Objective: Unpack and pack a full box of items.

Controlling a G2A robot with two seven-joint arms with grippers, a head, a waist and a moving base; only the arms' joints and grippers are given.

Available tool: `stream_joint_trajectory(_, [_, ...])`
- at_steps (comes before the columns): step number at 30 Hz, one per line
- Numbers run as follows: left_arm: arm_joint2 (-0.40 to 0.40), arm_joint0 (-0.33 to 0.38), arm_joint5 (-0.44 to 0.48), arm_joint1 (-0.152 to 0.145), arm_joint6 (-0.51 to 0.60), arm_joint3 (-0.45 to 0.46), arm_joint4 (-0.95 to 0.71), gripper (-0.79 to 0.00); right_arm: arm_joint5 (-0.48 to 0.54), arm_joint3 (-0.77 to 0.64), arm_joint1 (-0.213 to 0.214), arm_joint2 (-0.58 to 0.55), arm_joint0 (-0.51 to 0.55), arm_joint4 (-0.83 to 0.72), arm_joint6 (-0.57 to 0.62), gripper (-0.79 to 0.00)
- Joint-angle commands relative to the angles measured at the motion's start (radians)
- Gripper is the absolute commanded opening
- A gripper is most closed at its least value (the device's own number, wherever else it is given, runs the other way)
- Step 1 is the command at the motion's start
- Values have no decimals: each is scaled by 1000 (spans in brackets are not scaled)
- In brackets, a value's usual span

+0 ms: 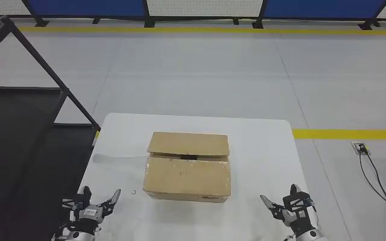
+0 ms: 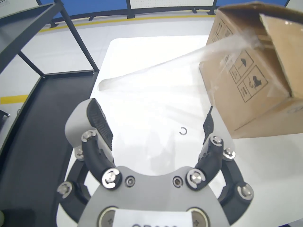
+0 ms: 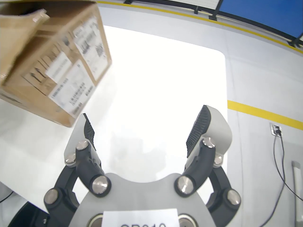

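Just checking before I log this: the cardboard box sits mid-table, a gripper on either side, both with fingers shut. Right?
Not quite. The left gripper and right gripper both have their fingers open, holding nothing; each wrist view shows it. The rest stands: the cardboard box sits in the middle of the table, a gripper on either side.

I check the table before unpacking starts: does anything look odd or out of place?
Yes. A long strip of clear tape trails, peeled, from the brown cardboard box onto the white table. A small C-shaped metal ring lies loose on the table near the box.
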State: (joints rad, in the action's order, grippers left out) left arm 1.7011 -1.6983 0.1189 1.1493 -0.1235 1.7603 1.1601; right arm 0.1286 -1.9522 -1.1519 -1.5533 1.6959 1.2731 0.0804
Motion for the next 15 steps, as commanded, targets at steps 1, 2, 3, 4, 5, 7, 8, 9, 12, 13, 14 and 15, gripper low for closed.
stream_joint_trajectory(1, [33, 6, 41, -3, -12, -3, -17, 0, 13, -45, -1, 15, -17, 0, 31, 0])
stream_joint_trajectory(2, [43, 7, 60, -4, -20, -4, -25, 0, 8, -62, -2, 25, -28, -3, 50, 0])
stream_joint_trajectory(3, [56, 8, 81, -5, -23, -4, -42, 0, 3, -77, -3, 39, -43, -5, 72, 0])
stream_joint_trajectory(4, [69, 8, 107, -6, -30, -3, -61, 0, -3, -89, -5, 55, -61, -6, 96, 0])
stream_joint_trajectory(5, [86, 5, 130, -8, -33, -4, -71, 0, -15, -98, -7, 71, -80, -1, 116, 0])
stream_joint_trajectory(7, [103, 1, 151, -10, -37, -2, -72, 0, -28, -106, -10, 102, -109, 19, 153, 0])
stream_joint_trajectory(8, [103, 1, 151, -10, -37, -2, -72, 0, -28, -106, -10, 102, -109, 19, 153, 0])
stream_joint_trajectory(9, [103, 1, 151, -10, -37, -2, -72, 0, -28, -106, -10, 102, -109, 19, 153, 0])
stream_joint_trajectory(12, [103, 1, 151, -10, -37, -2, -72, 0, -28, -106, -10, 102, -109, 19, 153, 0])
stream_joint_trajectory(13, [103, 1, 151, -10, -37, -2, -72, 0, -28, -106, -10, 102, -109, 19, 153, 0])
stream_joint_trajectory(14, [103, 1, 151, -10, -37, -2, -72, 0, -28, -106, -10, 102, -109, 19, 153, 0])
stream_joint_trajectory(15, [103, 1, 151, -10, -37, -2, -72, 0, -28, -106, -10, 102, -109, 19, 153, 0])
